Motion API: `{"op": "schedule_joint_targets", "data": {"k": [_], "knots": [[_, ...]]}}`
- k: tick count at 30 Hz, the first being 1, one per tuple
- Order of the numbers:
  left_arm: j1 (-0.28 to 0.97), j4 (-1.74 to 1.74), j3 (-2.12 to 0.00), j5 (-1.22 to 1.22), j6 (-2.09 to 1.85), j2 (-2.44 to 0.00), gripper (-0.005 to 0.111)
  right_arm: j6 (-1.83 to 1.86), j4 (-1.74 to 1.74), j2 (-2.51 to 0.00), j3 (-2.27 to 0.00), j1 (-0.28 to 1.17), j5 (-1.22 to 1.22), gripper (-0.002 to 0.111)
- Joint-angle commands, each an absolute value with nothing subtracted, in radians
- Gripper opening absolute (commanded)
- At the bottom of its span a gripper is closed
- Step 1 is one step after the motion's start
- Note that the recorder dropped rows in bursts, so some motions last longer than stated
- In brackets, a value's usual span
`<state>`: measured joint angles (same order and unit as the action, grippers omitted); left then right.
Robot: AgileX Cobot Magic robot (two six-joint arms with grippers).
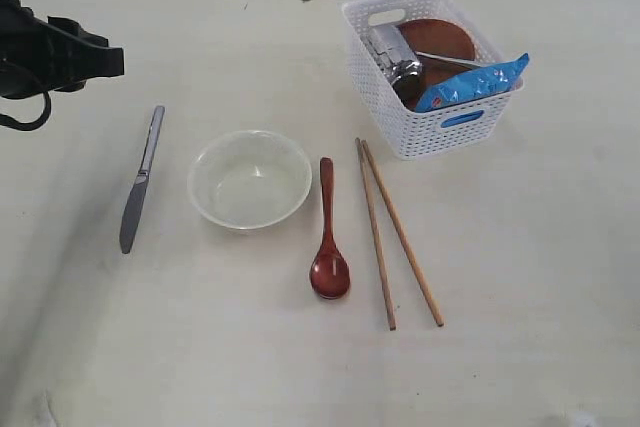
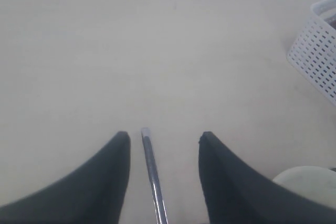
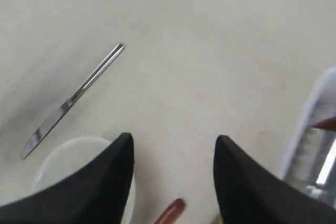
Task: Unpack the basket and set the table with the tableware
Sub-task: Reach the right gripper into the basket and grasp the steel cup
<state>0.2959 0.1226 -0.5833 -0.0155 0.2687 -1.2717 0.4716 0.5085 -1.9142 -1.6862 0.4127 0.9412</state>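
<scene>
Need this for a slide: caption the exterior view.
Knife, bowl, spoon, chopsticks laid on table; cup, plate, crisp packet in basket.

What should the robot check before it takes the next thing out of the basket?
1. Right fingers open and empty: ok.
2. Left fingers open, holding nothing: ok.
3. Steel cup in the basket in plain sight: ok.
4. Brown plate free to lift: not ok, the blue packet lies across it.
5. Bare table right of the chopsticks for another piece: ok.
</scene>
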Motion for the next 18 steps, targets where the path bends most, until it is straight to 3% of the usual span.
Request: {"op": "schedule_joint_targets", "data": {"k": [1, 9, 15, 18], "knots": [[0.291, 0.127, -0.578, -0.019, 0.266, -1.263, 0.041, 0.362, 0.365, -1.863, -1.708, 0.324, 0.923, 0.046], [0.291, 0.127, -0.578, -0.02, 0.266, -1.263, 0.041, 0.208, 0.0, -1.871, -1.708, 0.269, 1.038, 0.047], [0.291, 0.127, -0.578, -0.02, 0.266, -1.263, 0.041, 0.257, 0.0, -1.922, -1.708, 0.3, 0.989, 0.07], [0.291, 0.127, -0.578, -0.02, 0.266, -1.263, 0.041, 0.275, 0.0, -1.955, -1.708, 0.315, 0.983, 0.071]]}}
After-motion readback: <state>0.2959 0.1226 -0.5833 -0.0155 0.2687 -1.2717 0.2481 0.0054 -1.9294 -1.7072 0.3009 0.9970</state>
